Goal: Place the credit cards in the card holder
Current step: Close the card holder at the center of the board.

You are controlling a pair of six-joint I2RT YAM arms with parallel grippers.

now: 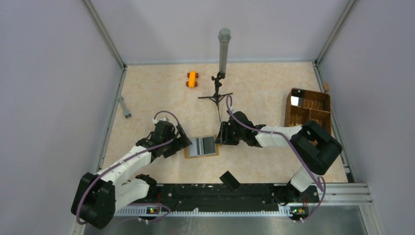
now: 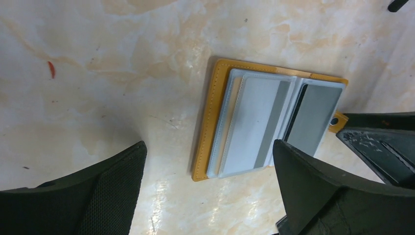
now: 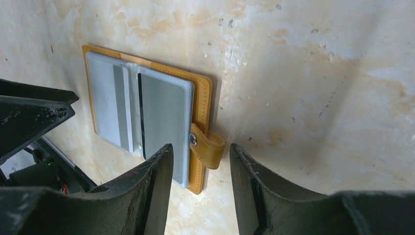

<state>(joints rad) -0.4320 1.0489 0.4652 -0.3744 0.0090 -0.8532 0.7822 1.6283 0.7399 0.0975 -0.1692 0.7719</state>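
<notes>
The mustard-orange card holder (image 1: 187, 152) lies open and flat on the table between my two grippers. In the left wrist view its orange border (image 2: 214, 122) frames clear sleeves. The pale blue card (image 2: 254, 122) lies on the left half and the silvery grey card (image 2: 315, 117) on the right half. My left gripper (image 2: 208, 166) is open and empty, hovering by the holder's near left edge. My right gripper (image 3: 200, 149) is open, and the holder's snap strap (image 3: 209, 147) lies between its fingertips. The right wrist view also shows the pale blue card (image 3: 103, 98) and the grey card (image 3: 164, 112).
A small orange toy car (image 1: 192, 79) sits at the back. A black tripod stand with a grey cylinder (image 1: 223, 54) stands behind the holder. A brown wicker basket (image 1: 308, 112) is at the right. A small grey object (image 1: 124, 106) lies at the left edge and a black block (image 1: 229, 180) near the front rail.
</notes>
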